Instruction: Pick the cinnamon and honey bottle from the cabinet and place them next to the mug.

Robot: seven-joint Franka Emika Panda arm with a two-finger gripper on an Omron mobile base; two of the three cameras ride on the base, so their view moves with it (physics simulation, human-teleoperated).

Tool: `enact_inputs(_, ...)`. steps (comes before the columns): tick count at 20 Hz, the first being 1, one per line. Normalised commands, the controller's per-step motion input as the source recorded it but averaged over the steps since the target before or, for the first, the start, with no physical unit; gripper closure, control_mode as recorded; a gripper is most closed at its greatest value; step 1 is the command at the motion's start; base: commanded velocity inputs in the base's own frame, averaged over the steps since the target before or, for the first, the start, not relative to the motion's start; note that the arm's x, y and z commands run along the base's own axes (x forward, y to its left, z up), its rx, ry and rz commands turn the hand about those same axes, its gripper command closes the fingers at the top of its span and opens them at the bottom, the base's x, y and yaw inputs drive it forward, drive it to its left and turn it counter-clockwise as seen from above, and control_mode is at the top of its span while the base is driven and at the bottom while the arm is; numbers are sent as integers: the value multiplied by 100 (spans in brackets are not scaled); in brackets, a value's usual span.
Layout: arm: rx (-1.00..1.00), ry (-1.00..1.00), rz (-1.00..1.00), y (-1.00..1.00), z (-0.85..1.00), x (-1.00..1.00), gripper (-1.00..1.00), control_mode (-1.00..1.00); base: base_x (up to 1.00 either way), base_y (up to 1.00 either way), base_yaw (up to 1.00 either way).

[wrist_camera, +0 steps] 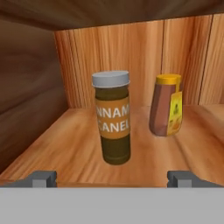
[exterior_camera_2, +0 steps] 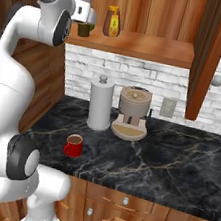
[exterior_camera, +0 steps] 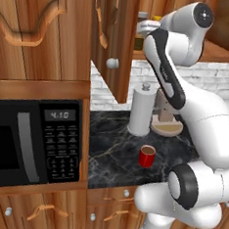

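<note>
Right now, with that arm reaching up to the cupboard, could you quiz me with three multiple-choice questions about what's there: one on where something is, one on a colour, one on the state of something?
1. Where does the mug stand?
A. on the cabinet shelf
B. on the dark counter, in front of the paper-towel roll
C. on top of the microwave

2. What colour is the lid of the cinnamon jar?
A. grey
B. yellow
C. red

3. How do the jaws stand?
A. shut on the honey bottle
B. shut on the cinnamon
C. open, holding nothing

Answers:
1 B: it sits on the counter in front of the paper-towel roll.
2 A: the yellow cap is on the honey bottle.
3 C: in the hand view both tips are spread wide, with the jar on the cabinet shelf beyond them.
</note>
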Motion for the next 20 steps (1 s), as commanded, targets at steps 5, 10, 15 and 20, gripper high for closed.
enact_inputs(5, 0, 9, 0, 0, 16, 21, -100, -100, 0, 0, 0)
enact_inputs(10, 0, 20, 0, 0, 16, 19, -100, -100, 0, 0, 0)
enact_inputs(15, 0, 1, 0, 0, -4, 6, -100, -100, 0, 0, 0)
enact_inputs(20, 0, -2, 0, 0, -12, 18, -100, -100, 0, 0, 0)
